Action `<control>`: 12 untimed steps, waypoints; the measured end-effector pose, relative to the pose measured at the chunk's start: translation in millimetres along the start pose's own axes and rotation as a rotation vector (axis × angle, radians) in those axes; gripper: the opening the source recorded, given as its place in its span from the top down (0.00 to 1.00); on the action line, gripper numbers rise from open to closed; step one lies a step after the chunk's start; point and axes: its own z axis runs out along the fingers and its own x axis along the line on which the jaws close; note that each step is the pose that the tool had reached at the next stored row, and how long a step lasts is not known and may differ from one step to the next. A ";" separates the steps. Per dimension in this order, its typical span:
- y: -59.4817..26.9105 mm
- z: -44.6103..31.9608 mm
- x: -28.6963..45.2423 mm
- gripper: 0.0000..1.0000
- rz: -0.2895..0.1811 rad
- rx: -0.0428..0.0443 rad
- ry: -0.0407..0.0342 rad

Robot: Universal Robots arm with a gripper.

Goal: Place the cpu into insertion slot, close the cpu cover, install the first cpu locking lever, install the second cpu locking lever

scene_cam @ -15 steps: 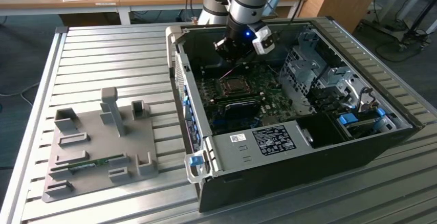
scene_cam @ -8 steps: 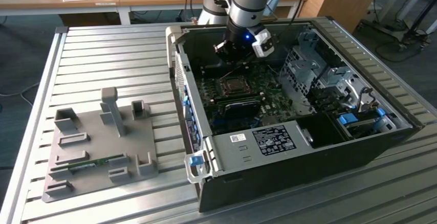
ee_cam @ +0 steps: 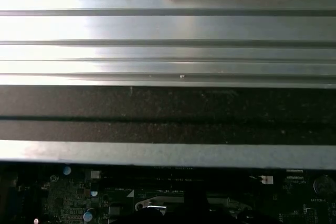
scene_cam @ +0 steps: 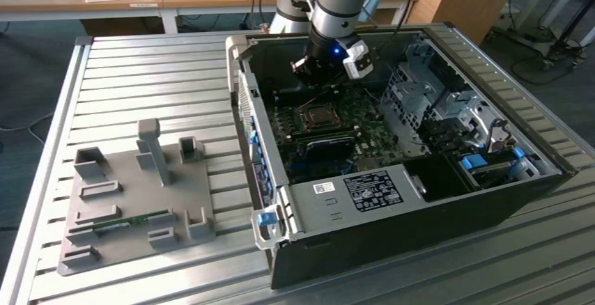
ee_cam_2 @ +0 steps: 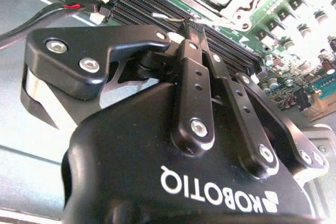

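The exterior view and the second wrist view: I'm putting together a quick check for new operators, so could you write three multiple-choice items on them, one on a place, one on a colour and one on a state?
1. Where is the gripper?
A. Inside the open computer case, above its board
B. Over the grey fixture tray
C. Over the wooden desk

2. What colour is the motherboard?
A. Red
B. Green
C. White

3. How do the jaws stand?
A. Spread wide open
B. Clamped on a memory stick
C. Shut together, with nothing seen between them

Answers:
1 A: the exterior view shows the arm reaching down into the case.
2 B: the board is green in the second wrist view.
3 C: in the second wrist view the two fingers meet at their tips.
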 end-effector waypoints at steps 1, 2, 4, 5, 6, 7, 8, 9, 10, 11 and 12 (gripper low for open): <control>0.0 0.4 -0.1 0.89 0.000 -0.0003 -0.0002; 0.0 0.6 -0.1 0.89 0.000 -0.0003 -0.0002; -0.2 1.2 -0.3 0.89 0.000 -0.0001 0.0000; -0.2 1.7 -0.3 0.89 0.000 -0.0001 -0.0001; -0.3 2.1 -0.4 0.89 0.000 -0.0001 0.0000; -0.4 2.5 -0.6 0.89 0.000 0.0000 0.0000; -0.5 2.9 -0.8 0.89 0.000 0.0000 0.0000; -0.5 3.2 -1.0 0.89 0.000 0.0000 0.0000; -0.6 3.4 -1.1 0.89 0.000 0.0001 0.0001; -0.6 3.7 -1.3 0.89 0.000 0.0001 0.0001; -0.7 3.9 -1.6 0.89 0.000 0.0001 0.0001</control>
